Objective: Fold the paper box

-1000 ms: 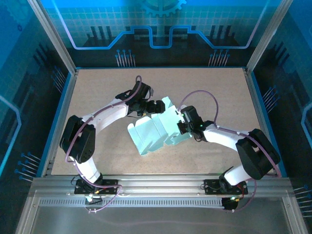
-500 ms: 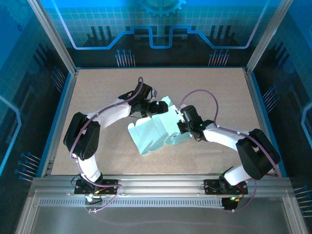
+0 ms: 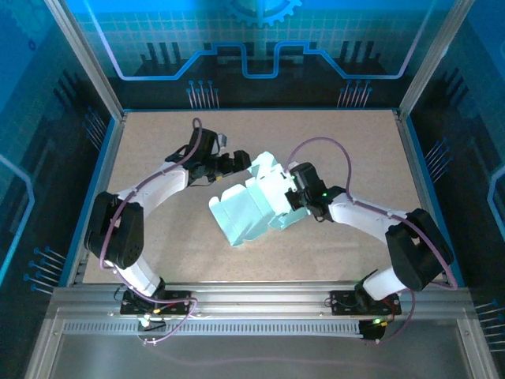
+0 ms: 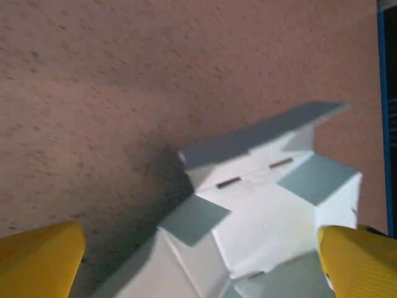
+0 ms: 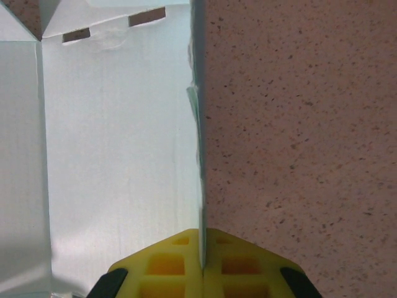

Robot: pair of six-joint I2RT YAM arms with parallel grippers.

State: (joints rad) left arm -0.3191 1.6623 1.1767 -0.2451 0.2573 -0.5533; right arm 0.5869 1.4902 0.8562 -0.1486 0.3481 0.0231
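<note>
The half-folded paper box lies mid-frame. The right gripper pinches its upright side wall. The left gripper, fingers spread, hovers at its upper-left end. Best to steady that wall and press the end flaps along their creases.

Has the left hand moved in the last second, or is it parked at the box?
Yes. The left hand has drawn back leftward, toward the table's left rail, off the far end of the paper box, with its fingers spread open.
</note>
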